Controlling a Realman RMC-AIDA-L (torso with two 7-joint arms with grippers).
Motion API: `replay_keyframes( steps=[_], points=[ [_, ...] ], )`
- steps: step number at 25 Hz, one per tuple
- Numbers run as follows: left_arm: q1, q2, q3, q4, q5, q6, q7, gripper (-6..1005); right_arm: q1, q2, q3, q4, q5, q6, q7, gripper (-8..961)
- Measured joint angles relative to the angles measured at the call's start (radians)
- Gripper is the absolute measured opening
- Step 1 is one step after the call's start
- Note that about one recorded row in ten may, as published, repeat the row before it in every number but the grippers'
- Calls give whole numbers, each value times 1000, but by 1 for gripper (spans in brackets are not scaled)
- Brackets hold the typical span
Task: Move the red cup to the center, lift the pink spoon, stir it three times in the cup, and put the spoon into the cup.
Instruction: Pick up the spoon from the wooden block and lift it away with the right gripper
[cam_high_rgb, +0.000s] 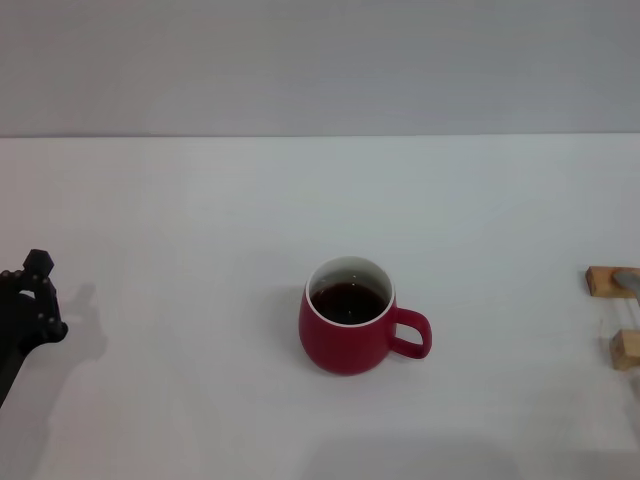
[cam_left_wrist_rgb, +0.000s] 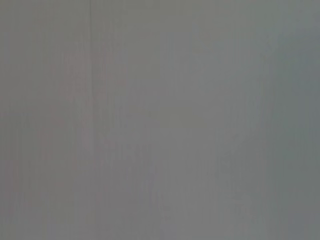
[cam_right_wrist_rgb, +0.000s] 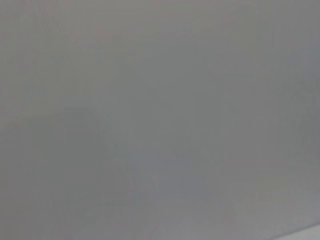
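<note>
The red cup (cam_high_rgb: 350, 330) stands upright near the middle of the white table (cam_high_rgb: 200, 220) in the head view. It holds dark liquid, and its loop handle (cam_high_rgb: 412, 334) points to the right. My left gripper (cam_high_rgb: 36, 292) is a black shape at the far left edge, well away from the cup and holding nothing I can see. I cannot make out the pink spoon. My right gripper is out of view. Both wrist views show only a plain grey surface.
Two small tan wooden blocks (cam_high_rgb: 602, 281) (cam_high_rgb: 626, 349) sit at the table's right edge. A grey end (cam_high_rgb: 628, 279) rests on the upper block, cut off by the picture's edge. A grey wall runs behind the table.
</note>
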Motion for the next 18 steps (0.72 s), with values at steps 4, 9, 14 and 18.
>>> replay_keyframes(
  steps=[4, 9, 14, 18],
  points=[
    [1, 0, 0, 4, 0, 1, 0, -2, -5, 0, 0, -3, 12, 21, 2, 716],
    [1, 0, 0, 4, 0, 2, 1, -2, -6, -1, -1, -9, 37, 51, 2, 716],
    [2, 0, 0, 4, 0, 6, 1, -2, -6, -1, 1, -13, 40, 76, 2, 716],
    [2, 0, 0, 4, 1, 6, 1, -2, -6, -3, 4, -14, 46, 91, 2, 716]
  ],
)
